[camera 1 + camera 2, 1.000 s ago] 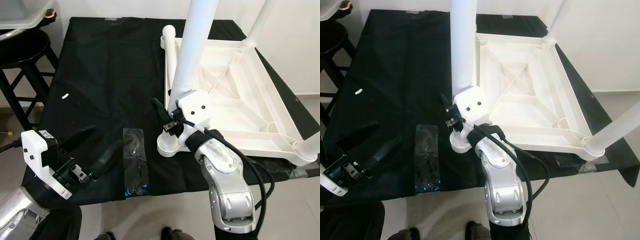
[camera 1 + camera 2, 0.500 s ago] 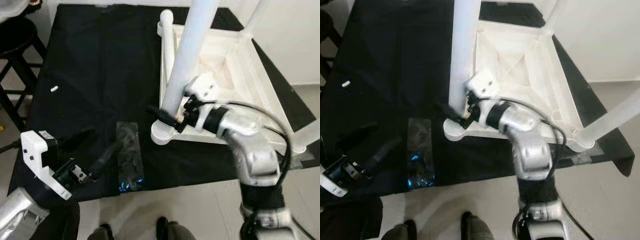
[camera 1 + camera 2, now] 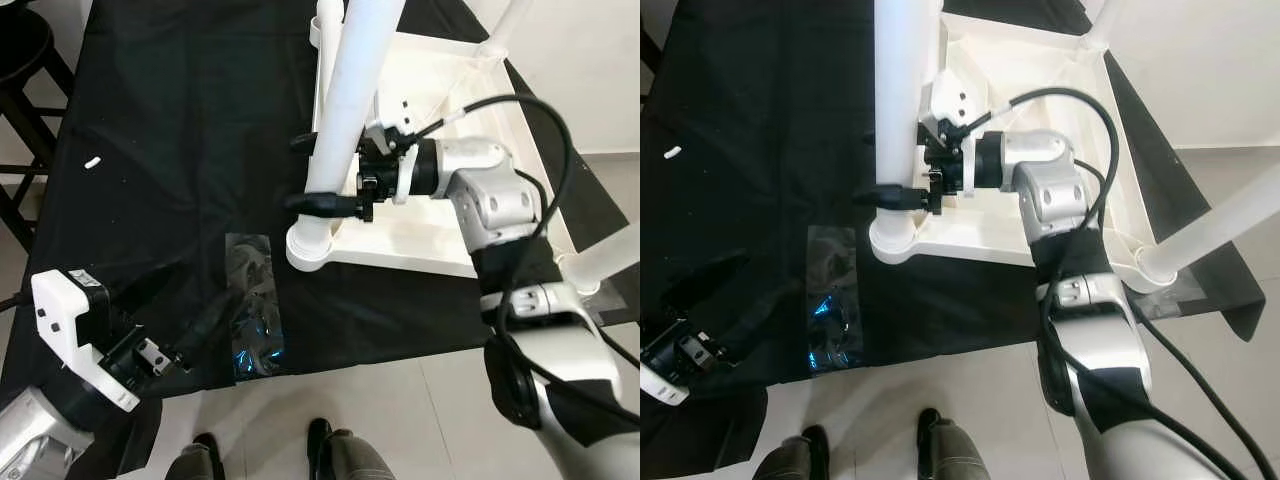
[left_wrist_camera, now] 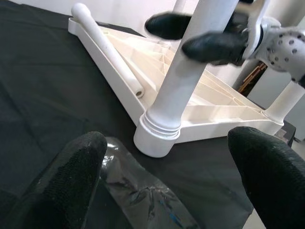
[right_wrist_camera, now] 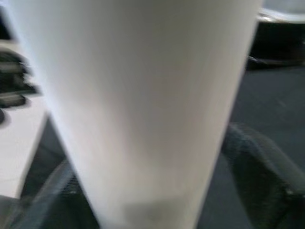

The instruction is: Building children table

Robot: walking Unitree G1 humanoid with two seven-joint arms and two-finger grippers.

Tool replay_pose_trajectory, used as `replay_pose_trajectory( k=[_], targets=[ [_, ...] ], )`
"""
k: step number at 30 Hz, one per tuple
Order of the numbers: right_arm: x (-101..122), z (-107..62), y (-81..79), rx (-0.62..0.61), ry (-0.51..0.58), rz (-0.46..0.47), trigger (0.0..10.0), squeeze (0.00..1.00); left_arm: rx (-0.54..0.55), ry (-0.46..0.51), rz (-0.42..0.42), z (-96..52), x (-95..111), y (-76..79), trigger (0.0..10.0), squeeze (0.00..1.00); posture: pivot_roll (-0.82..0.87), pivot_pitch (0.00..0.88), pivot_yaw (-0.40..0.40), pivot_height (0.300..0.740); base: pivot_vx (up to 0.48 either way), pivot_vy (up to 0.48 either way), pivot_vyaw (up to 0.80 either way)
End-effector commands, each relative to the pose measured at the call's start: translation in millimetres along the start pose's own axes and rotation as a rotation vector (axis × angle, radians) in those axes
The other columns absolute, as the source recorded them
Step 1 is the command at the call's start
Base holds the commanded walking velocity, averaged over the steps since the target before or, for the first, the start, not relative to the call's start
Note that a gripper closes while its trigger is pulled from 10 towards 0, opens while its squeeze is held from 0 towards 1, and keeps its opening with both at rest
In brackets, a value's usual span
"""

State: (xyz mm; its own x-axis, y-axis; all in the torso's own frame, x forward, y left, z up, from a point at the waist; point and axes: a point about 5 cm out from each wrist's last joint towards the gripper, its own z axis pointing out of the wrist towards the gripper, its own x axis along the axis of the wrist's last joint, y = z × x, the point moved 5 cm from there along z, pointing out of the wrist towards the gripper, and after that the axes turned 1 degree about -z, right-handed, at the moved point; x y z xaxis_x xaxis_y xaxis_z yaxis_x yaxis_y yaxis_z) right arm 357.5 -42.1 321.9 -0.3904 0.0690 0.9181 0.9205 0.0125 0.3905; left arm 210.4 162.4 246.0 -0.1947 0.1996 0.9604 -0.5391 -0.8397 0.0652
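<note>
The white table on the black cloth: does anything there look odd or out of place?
One spare table leg lies loose inside the upside-down table top instead of standing in a corner socket. The right claw grips the leg at the near corner. A crumpled clear plastic bag lies beside it.

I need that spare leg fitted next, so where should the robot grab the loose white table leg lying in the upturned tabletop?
Grip the loose leg mid-shaft from above, fingers straddling it crosswise. It lies flat along the tabletop's left rim, a smooth round tube, so its ends give less purchase.

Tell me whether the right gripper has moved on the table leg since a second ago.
Yes. The right gripper now sits higher on the table leg, farther above its corner socket.
</note>
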Motion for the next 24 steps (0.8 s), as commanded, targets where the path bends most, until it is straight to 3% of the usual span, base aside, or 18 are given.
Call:
replay_pose_trajectory(
  k=[1, 8, 11, 14, 15, 16, 17, 18, 19, 20, 22, 23, 24],
  targets=[
    [4.9, -3.6, -2.3, 0.056, 0.027, -0.017, 0.0, 0.0, -0.009, -0.017, -0.004, -2.6, -0.5, 4.3, 10.0, 0.0, 0.12, 0.351, -0.161, 0.74, 0.0, 0.0, 0.0],
    [1.6, -10.1, -4.2, 0.1, 0.032, -0.018, 0.0, 0.0, -0.008, -0.016, -0.008, -2.4, -1.3, 4.2, 10.0, 0.0, 0.11, 0.338, -0.16, 0.74, 0.0, 0.0, 0.0],
    [-15.0, -20.1, -19.6, 0.074, 0.019, -0.003, 0.0, 0.0, -0.007, -0.013, -0.009, -1.7, -2.4, 4.1, 10.0, 0.0, 0.1, 0.325, -0.164, 0.74, 0.0, 0.0, 0.0],
    [-19.2, -22.2, -23.7, 0.063, 0.016, 0.002, 0.0, 0.0, -0.007, -0.013, -0.01, -1.7, -2.4, 4.2, 10.0, 0.0, 0.1, 0.325, -0.164, 0.74, 0.0, 0.0, 0.0],
    [-27.7, -21.7, -28.4, 0.01, 0.01, 0.013, 0.0, 0.0, -0.006, -0.012, -0.01, -1.6, -2.7, 3.7, 10.0, 0.0, 0.08, 0.317, -0.17, 0.74, 0.0, 0.0, 0.0],
    [-44.3, -15.8, -33.1, -0.119, -0.02, 0.065, 0.0, 0.0, -0.005, -0.011, -0.01, -1.4, -2.9, 3.0, 10.0, 0.0, 0.08, 0.314, -0.169, 0.74, 0.0, 0.0, 0.0],
    [-44.3, -15.8, -33.1, -0.119, -0.02, 0.065, 0.0, 0.0, -0.005, -0.011, -0.01, -1.4, -2.9, 3.0, 10.0, 0.0, 0.08, 0.314, -0.169, 0.74, 0.0, 0.0, 0.0],
    [-100.7, -23.8, -21.1, -0.806, -0.303, 0.123, 0.0, 0.0, -0.005, -0.013, -0.009, -1.3, -3.8, -1.2, 10.0, 0.0, 0.07, 0.311, -0.152, 0.74, 0.0, 0.0, 0.0],
    [-100.7, -23.8, -21.1, -0.806, -0.303, 0.123, 0.0, 0.0, -0.005, -0.013, -0.009, -1.3, -3.8, -1.2, 10.0, 0.0, 0.07, 0.311, -0.152, 0.74, 0.0, 0.0, 0.0],
    [-114.3, -46.3, -38.4, -1.086, -0.407, 0.159, 0.0, 0.0, -0.005, -0.014, -0.008, -0.9, -3.8, -2.8, 10.0, 0.0, 0.05, 0.313, -0.149, 0.74, 0.0, 0.0, 0.0],
    [-121.6, -35.7, -82.8, -1.071, -0.471, 0.216, 0.0, 0.0, -0.012, -0.015, -0.009, 1.5, -4.1, -5.1, 10.0, 0.0, 0.05, 0.315, -0.138, 0.74, 0.0, 0.0, 0.0],
    [-121.6, -35.7, -82.8, -1.071, -0.471, 0.216, 0.0, 0.0, -0.012, -0.015, -0.009, 1.5, -4.1, -5.1, 10.0, 0.0, 0.05, 0.315, -0.138, 0.74, 0.0, 0.0, 0.0],
    [-121.6, -21.4, -93.1, -1.025, -0.443, 0.251, 0.0, 0.0, -0.022, -0.015, -0.013, 4.5, -5.9, -7.1, 10.0, 0.0, 0.04, 0.297, -0.123, 0.74, 0.0, 0.0, 0.0]
  ],
)
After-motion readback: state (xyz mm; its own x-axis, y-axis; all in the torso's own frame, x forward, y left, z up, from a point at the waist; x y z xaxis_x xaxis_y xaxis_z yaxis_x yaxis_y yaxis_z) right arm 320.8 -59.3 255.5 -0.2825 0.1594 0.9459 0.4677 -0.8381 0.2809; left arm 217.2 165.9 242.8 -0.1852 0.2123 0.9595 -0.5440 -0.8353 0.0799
